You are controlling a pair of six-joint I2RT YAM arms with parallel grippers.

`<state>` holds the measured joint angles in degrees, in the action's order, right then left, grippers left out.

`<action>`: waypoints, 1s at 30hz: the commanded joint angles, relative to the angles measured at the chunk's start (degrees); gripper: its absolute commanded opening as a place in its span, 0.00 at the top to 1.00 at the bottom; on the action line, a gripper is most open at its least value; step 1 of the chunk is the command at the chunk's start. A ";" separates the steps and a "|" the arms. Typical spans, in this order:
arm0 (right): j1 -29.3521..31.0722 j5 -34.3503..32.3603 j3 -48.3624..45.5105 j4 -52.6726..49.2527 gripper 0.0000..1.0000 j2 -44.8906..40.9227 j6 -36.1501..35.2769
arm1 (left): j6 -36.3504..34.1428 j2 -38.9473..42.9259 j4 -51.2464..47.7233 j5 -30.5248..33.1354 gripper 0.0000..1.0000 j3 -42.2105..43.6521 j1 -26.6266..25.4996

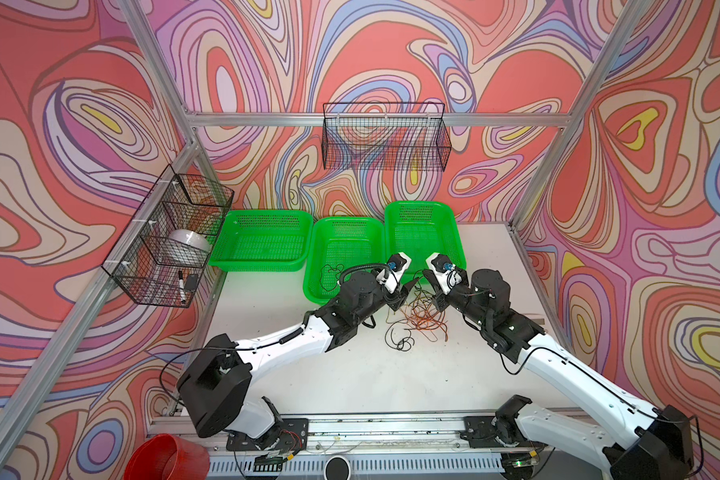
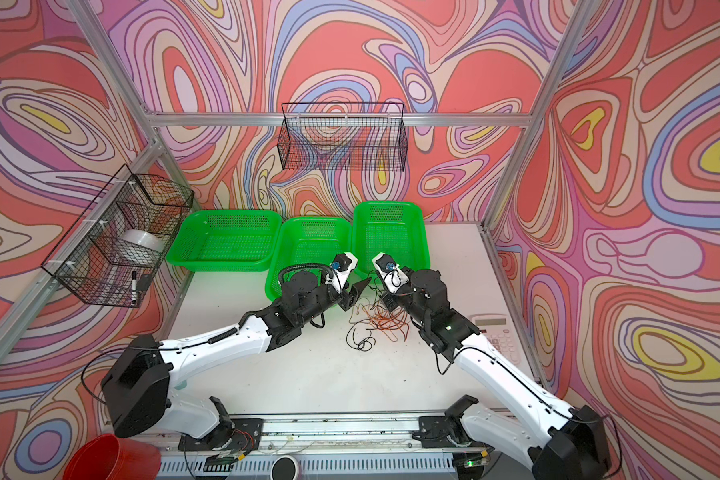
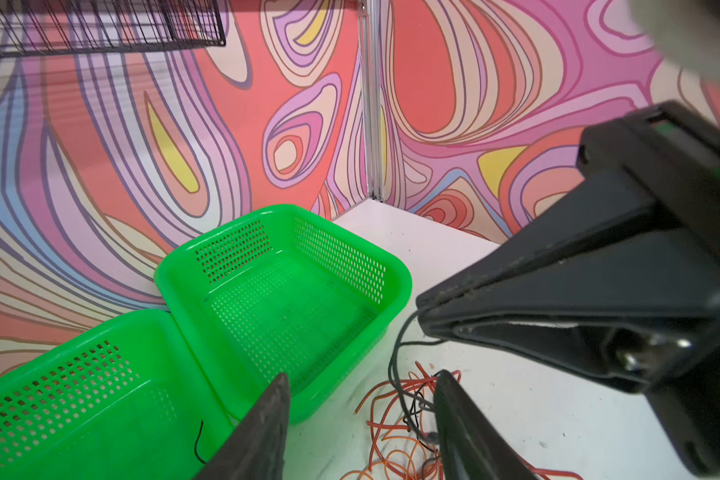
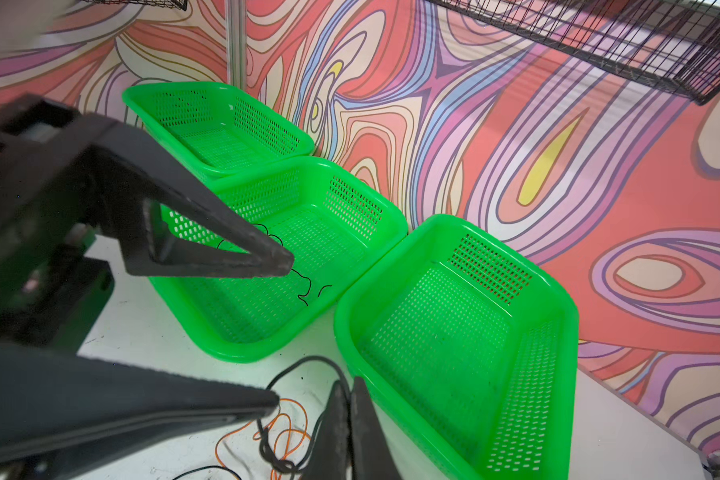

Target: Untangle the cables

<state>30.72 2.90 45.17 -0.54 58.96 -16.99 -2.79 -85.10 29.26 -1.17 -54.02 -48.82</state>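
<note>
- The cables (image 1: 422,318) lie in a loose knot on the white table (image 1: 350,382), just in front of the right-hand green basket, on its arm-facing side. Orange and red loops cross black ones.
- A thin black strand (image 4: 304,286) lies inside the middle basket. I cannot tell whether it joins the knot.
- The right gripper (image 3: 422,309), near the right-hand basket's front corner, has its jaws pressed together. It seems to pinch the black cable (image 3: 391,365), which hangs from its tip down to the knot.
- The left gripper (image 3: 363,382) hovers over the knot, jaws spread and holding nothing.
- Progress looks partial: at most one strand is out, and orange, red and black are not yet parted.
- There is bare table beyond the knot, away from the basket, for drawing strands out. The basket rims and the two grippers crowd the nearer side.
</note>
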 commanded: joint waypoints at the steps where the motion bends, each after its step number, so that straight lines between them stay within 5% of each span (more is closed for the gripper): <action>1: -0.04 1.02 1.24 0.00 1.00 -1.00 0.29 | -0.19 -1.21 -1.71 0.28 0.43 -2.97 -0.32; 8: -0.04 2.81 0.93 -1.30 1.00 -1.60 0.71 | 0.17 -4.57 -2.51 5.47 0.49 -7.42 -0.31; 12: -0.05 1.14 0.10 0.15 1.00 -2.21 1.54 | -0.24 -5.69 -3.01 4.35 0.87 -8.57 -0.41; 14: -0.04 0.05 -0.34 1.38 1.00 -2.47 2.01 | -0.59 -5.61 -3.12 2.48 0.94 -8.39 -0.46; 20: -0.05 0.99 -0.20 2.98 1.00 -1.64 1.94 | -1.47 -5.11 -3.62 -1.29 0.93 -8.09 -0.59; 24: -0.05 2.43 0.24 1.88 1.00 -1.17 1.79 | -2.29 -5.10 -3.39 -1.06 0.67 -8.37 -0.90; 30: -0.02 2.40 -0.25 1.63 1.00 -2.33 2.15 | -2.91 -6.29 -5.23 0.09 0.71 -10.52 -0.94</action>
<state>30.72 4.78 45.15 0.82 57.49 -15.44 -4.54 -90.32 25.17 -1.08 -61.58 -49.56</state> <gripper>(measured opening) 0.047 0.321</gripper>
